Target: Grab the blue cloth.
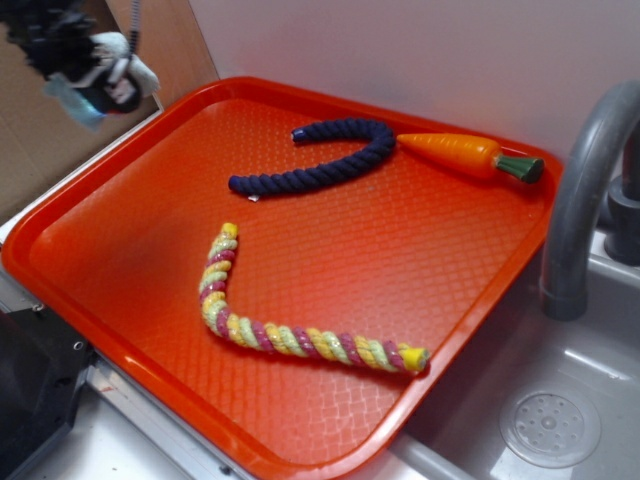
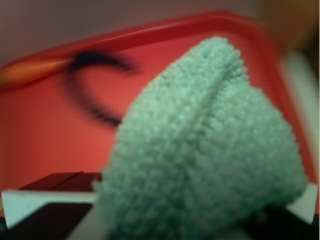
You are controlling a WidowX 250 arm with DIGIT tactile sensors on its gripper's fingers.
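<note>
My gripper (image 1: 95, 88) hangs high above the far left corner of the orange tray (image 1: 120, 250), near the top left of the exterior view. It is shut on the blue cloth (image 1: 72, 102), a small pale blue-grey rag that dangles from the jaws. In the wrist view the cloth (image 2: 210, 145) fills the middle and right of the frame, close and blurred, and hides the fingertips.
On the tray lie a dark navy rope (image 1: 320, 160), a toy carrot (image 1: 465, 154) at the far right and a yellow-pink-green rope (image 1: 290, 335) near the front. A grey faucet (image 1: 580, 200) and sink (image 1: 550, 425) stand to the right. A wall is behind.
</note>
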